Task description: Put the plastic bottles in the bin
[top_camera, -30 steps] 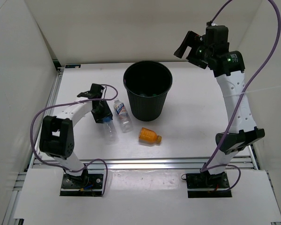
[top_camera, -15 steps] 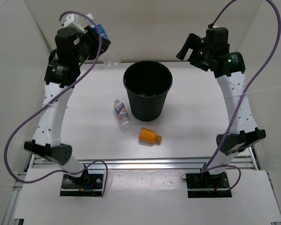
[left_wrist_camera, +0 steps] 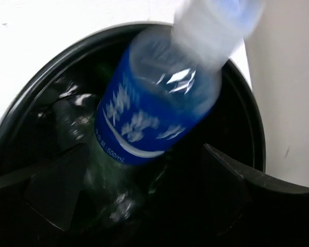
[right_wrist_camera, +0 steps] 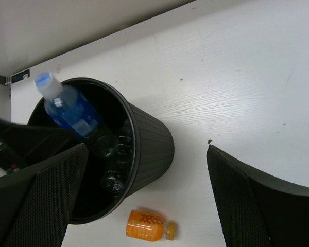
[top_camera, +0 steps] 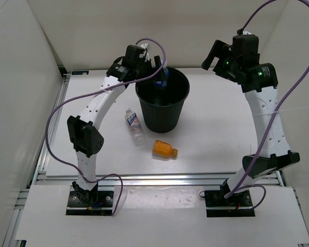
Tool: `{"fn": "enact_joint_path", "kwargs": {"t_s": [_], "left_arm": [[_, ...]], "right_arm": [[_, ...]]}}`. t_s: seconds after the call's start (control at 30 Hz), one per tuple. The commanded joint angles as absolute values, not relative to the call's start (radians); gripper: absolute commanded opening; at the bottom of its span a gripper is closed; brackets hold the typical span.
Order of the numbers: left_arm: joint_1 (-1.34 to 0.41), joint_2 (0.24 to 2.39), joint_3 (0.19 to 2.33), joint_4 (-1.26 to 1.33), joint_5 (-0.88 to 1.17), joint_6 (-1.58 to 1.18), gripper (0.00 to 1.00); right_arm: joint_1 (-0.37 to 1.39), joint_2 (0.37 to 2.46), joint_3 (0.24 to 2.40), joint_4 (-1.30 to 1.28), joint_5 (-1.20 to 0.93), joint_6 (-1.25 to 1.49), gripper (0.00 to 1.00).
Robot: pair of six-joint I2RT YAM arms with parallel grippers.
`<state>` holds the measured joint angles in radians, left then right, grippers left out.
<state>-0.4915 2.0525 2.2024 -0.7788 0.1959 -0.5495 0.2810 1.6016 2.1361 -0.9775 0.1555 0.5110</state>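
Leaning in bin [top_camera: 164, 116] — blurred blue-labelled bottle [left_wrist_camera: 154, 113], left gripper [left_wrist_camera: 144, 154], right gripper [right_wrist_camera: 147, 149] both spread.

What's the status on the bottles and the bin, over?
Left fingers open over the bin; right fingers open, empty. Blue-label bottle mid-drop into bin. White-label bottle and orange bottle on table beside it. Nothing blocking them.

Black bin [top_camera: 162, 110] with fine vertical ribbing, clear bottle with blue label [left_wrist_camera: 144, 118] lettered in white, pale blue cap [right_wrist_camera: 44, 81], squat orange bottle [top_camera: 164, 148] at six o'clock of the bin, clear bottle with white label [top_camera: 135, 125] at eight o'clock, white table [top_camera: 221, 134], purple cables [top_camera: 47, 136], white arms [top_camera: 262, 113] with black joints
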Motion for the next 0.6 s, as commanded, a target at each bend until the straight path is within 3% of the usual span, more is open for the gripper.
{"fn": "enact_joint_path", "kwargs": {"t_s": [0.0,0.17,0.23,0.37,0.57], "left_arm": [[-0.471,1.8,2.168,-0.755,0.148,-0.497,1.0],[-0.451,1.514,1.841,-0.755,-0.141,-0.546,1.0],[-0.39,1.409,1.655,-0.755,-0.157,-0.586,1.0],[-0.276,1.336,1.407,-0.73,0.007,-0.624,1.0],[-0.189,1.406,1.108,-0.582,0.339,-0.603,1.0]], "right_arm": [[0.276,1.543,2.109,-0.963,0.219,0.476,1.0],[0.276,1.543,2.098,-0.963,0.229,0.476,1.0],[0.276,1.554,2.108,-0.963,0.229,0.476,1.0],[0.276,1.565,2.118,-0.963,0.216,0.476,1.0],[0.276,1.585,2.128,-0.963,0.196,0.485,1.0]]}}
